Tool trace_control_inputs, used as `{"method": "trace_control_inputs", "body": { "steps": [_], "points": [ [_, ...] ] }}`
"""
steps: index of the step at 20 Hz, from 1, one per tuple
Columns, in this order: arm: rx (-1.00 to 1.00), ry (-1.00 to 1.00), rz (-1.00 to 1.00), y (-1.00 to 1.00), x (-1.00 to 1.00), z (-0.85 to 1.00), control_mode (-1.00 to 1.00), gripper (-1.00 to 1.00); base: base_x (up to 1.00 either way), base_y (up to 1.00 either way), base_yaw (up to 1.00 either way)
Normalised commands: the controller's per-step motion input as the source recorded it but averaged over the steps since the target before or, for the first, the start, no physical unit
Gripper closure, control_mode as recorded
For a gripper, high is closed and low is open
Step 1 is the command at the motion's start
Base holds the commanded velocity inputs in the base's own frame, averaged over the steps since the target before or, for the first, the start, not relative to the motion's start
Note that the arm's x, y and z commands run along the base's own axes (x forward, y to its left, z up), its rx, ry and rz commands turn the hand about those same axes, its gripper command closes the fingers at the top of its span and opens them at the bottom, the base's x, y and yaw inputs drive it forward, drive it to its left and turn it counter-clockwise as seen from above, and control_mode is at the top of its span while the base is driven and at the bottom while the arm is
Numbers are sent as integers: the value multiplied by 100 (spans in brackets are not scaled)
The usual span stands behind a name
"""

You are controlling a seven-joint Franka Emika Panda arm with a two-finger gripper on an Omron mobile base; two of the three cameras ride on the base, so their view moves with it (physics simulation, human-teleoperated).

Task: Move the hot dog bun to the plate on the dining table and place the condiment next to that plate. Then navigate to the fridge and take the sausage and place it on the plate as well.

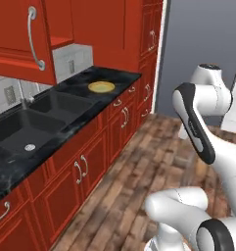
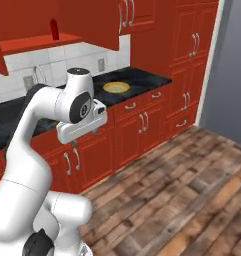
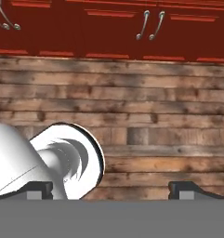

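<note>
Item: gripper (image 3: 111,188), seen in the hand view with its two dark finger tips set wide apart and nothing between them, aimed down at the wooden floor (image 3: 132,116) before the red lower cabinets (image 3: 150,28). Item: black-topped counter with a sink (image 1: 51,105), on which a yellow-rimmed plate (image 1: 101,87) is stood near the far end; this is judged not to be the task's plate. Item: slim dark red bottle (image 2: 54,29), judged the condiment, stood upright on a shelf in the open upper cabinet (image 2: 37,42). The hot dog bun, dining table and fridge are not located here. Risks: the yellow-rimmed plate could be mistaken for the target; the bottle, being tall and narrow, could be toppled by a reach into the cabinet.
</note>
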Motion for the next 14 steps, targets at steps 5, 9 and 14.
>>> {"method": "trace_control_inputs", "body": {
  "steps": [5,9,14],
  "points": [
    [0,0,0,0,0,0,100,-100,83,-1,66],
    [0,0,0,0,0,0,100,-100,67,-9,67],
    [0,0,0,0,0,0,100,-100,69,-34,57]
  ]
}}
